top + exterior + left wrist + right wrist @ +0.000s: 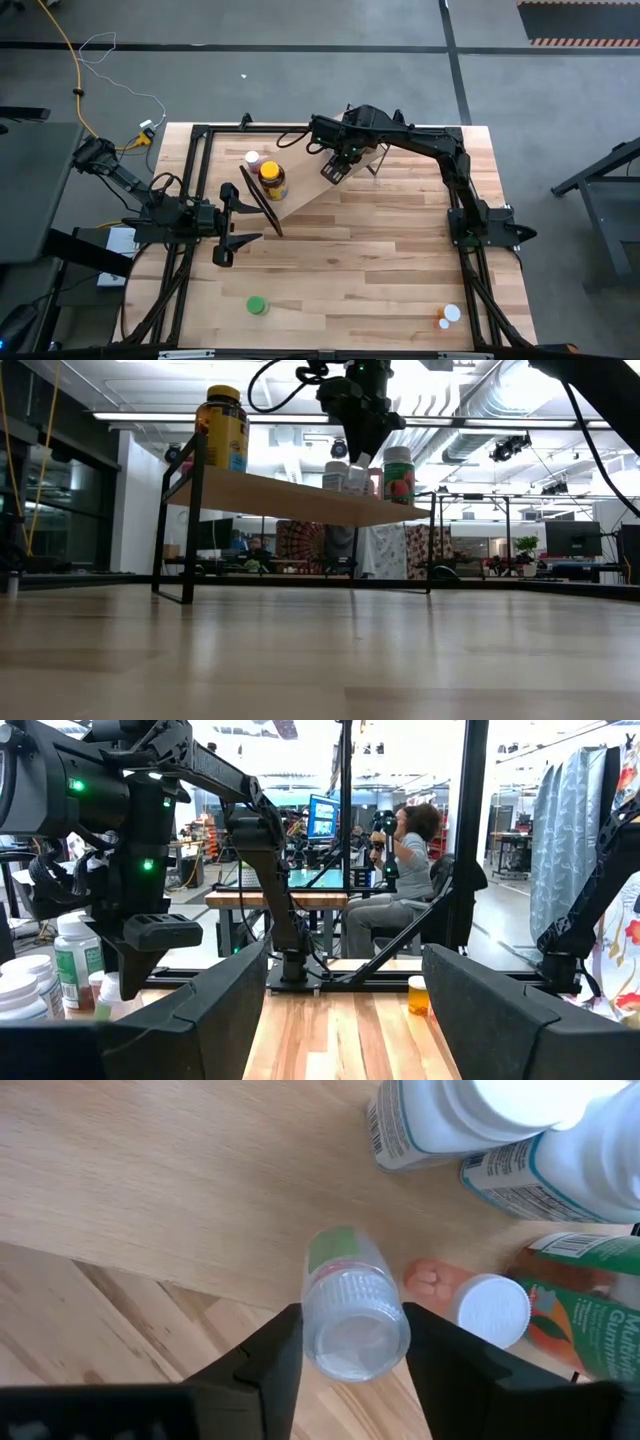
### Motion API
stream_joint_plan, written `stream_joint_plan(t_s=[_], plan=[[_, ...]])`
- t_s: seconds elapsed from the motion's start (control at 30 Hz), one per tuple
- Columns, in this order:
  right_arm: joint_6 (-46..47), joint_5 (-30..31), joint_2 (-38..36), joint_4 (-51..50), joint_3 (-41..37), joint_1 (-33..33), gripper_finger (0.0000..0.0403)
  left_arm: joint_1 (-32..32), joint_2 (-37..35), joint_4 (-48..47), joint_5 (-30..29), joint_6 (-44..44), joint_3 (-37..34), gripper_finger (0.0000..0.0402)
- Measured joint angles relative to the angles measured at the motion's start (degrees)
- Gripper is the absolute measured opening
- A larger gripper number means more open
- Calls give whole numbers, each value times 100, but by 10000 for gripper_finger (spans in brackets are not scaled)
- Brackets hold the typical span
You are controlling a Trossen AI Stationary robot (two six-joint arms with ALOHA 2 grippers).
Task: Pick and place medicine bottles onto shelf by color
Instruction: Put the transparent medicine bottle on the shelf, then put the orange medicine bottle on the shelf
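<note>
Clear bottle (354,1312) over shelf (150,1170)

Both arms are matte black with boxy joints; black cables loop along them, and green lights glow on the right arm (120,810).

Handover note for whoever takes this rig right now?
Right pincer: shut on a small clear bottle, above the shelf beside the white bottles.
Left pincer: open, idle at the table's left, near the shelf's end.
Done: amber jar and several bottles on the shelf.
Left: release this one; green bottle and two small bottles remain on the table.
</note>
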Motion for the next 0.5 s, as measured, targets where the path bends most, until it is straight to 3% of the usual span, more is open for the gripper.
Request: stream_joint_plan(t_s=[0.5], plan=[[-88,54,-4,0,0,-46,191,0,0,0,0,0,0,257]])
